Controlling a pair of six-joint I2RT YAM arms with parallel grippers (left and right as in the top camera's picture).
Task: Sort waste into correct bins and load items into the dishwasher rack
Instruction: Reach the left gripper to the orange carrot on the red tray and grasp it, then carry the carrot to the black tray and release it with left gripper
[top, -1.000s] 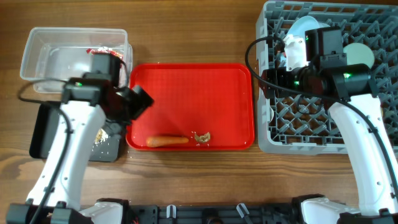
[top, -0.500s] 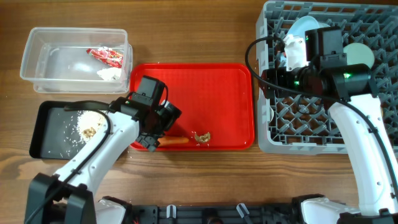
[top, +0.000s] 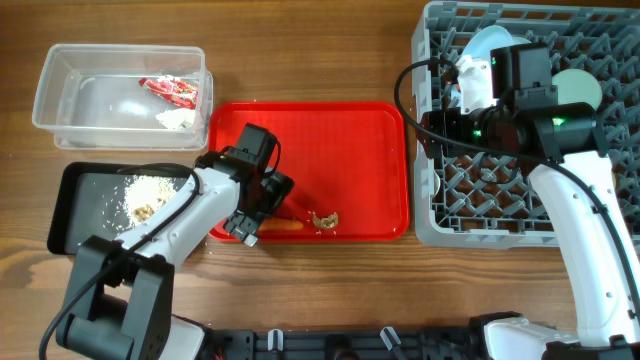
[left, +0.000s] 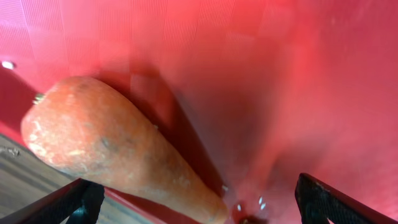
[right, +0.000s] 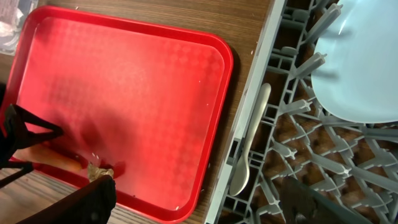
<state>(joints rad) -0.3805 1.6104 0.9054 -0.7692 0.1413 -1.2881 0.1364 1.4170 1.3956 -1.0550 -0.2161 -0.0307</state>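
The small orange carrot (top: 288, 226) lies along the front edge of the red serving tray (top: 330, 140). My left gripper (top: 256, 222) is low over its thick end. In the left wrist view the carrot (left: 106, 146) looms large at the left, and the gripper (left: 199, 208) is open with one finger either side of it. A brownish food scrap (top: 324, 219) lies just right of the carrot. My right gripper (right: 205, 205) is open and empty over the left edge of the grey dishwasher rack (top: 520, 215). The rack holds a light blue plate (right: 360, 68) and a white spoon (right: 249, 143).
The clear tub (top: 55, 100) at the back left holds the red wrapper (top: 170, 90) and white tissue (top: 176, 119). The black tray (top: 70, 225) in front of it holds rice crumbs (top: 148, 190). A pale green saucer (top: 582, 88) stands in the rack.
My left arm has swung right from the tub and black tray onto the red tray and come down over the carrot. The right arm has not moved.
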